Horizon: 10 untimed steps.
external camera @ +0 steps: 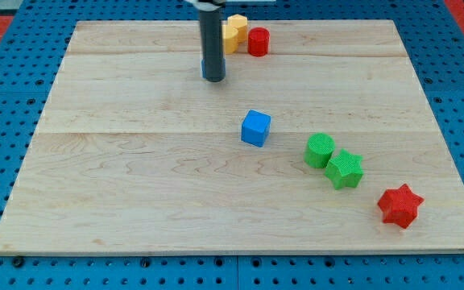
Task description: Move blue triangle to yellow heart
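Tip (213, 78) touching blue block (220, 71) (shape mostly hidden), seven o'clock from yellow heart (234, 34). Bare rod, gripping nothing.

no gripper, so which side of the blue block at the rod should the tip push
Its lower-left side, probably: the yellow block lies toward the view's top right of the blue block, which is mostly hidden at my tip, so its shape gives no better cue.
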Each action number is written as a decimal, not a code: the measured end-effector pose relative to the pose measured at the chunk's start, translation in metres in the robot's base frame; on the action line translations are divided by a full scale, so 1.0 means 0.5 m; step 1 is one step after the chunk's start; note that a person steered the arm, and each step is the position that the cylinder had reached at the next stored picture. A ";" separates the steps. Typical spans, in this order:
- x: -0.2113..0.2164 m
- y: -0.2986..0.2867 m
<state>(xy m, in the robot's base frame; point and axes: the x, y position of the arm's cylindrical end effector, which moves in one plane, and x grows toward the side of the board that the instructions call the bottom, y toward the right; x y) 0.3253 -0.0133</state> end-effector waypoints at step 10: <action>-0.066 0.011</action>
<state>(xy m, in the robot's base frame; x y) 0.2922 -0.0080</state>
